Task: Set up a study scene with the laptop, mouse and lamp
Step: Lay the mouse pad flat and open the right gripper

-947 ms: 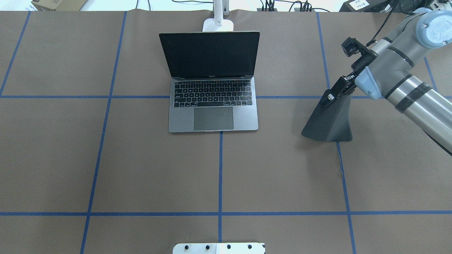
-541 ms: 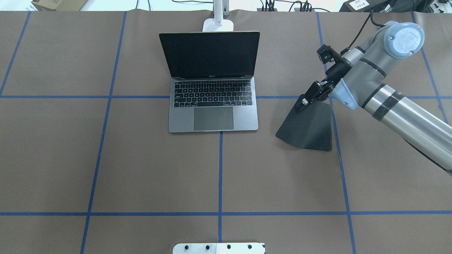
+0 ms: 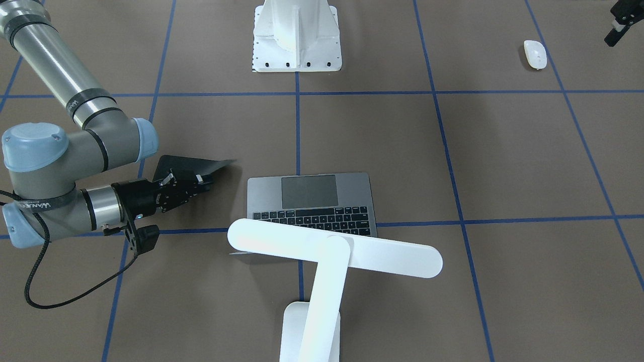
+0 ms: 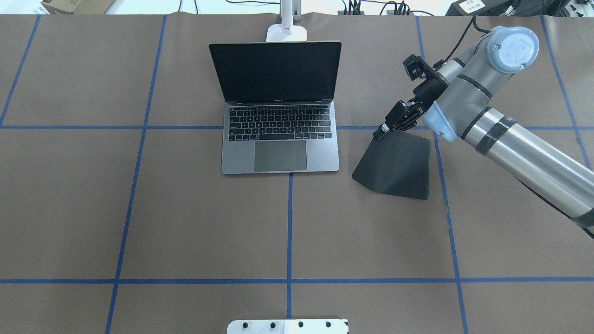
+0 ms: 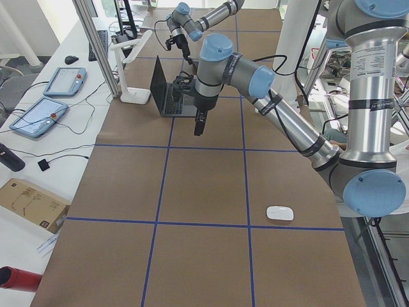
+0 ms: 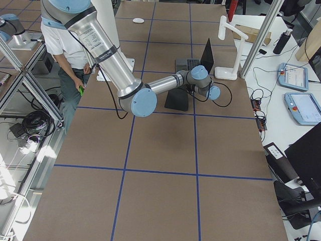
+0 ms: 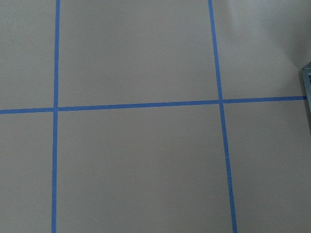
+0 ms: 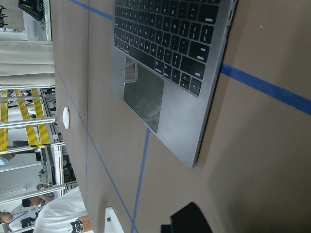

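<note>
The laptop (image 4: 280,139) stands open at the table's far middle, its screen dark. The lamp (image 3: 334,250) stands behind it, with its base (image 4: 286,32) at the far edge. The mouse (image 3: 535,54) lies alone near the robot's left side, and also shows in the exterior left view (image 5: 279,213). My right gripper (image 4: 381,131) is opening to let go of a corner of a flat black pad (image 4: 394,164), just right of the laptop. The pad slopes from that raised corner down to the table. My left gripper (image 3: 615,30) hangs high above the table near the mouse. I cannot tell whether it is open or shut.
The white bolted pedestal (image 3: 297,35) sits at the table's near edge, in the middle. Blue tape lines grid the brown table cover. A person stands beside the table in the exterior right view (image 6: 65,50).
My right gripper has carried the black pad left toward the laptop. The pad has come down from a steep tilt to lie much flatter.
</note>
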### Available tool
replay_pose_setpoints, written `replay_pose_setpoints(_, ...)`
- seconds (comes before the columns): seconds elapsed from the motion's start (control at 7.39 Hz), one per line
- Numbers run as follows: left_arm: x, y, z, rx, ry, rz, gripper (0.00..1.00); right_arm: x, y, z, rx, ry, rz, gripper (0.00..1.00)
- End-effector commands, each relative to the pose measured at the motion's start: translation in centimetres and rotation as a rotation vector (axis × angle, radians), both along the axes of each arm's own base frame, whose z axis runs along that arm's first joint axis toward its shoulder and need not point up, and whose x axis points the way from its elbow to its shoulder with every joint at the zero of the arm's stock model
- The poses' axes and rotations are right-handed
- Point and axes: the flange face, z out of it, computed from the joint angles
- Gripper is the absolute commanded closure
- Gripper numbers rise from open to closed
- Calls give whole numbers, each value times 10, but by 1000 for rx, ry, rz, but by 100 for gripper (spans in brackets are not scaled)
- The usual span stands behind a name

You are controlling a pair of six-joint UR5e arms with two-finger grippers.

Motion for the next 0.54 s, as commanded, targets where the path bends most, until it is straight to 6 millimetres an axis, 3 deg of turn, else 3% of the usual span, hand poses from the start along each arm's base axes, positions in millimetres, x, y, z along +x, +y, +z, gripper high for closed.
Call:
replay_pose_setpoints(0.0,-1,1,-4,6,2,-4,0,-20,-11,-16,-44,-52,55,0)
replay_pose_setpoints(0.41,-1,0,-3,1,3,-7,0,-18,-22,-22,-68,-76,98,0)
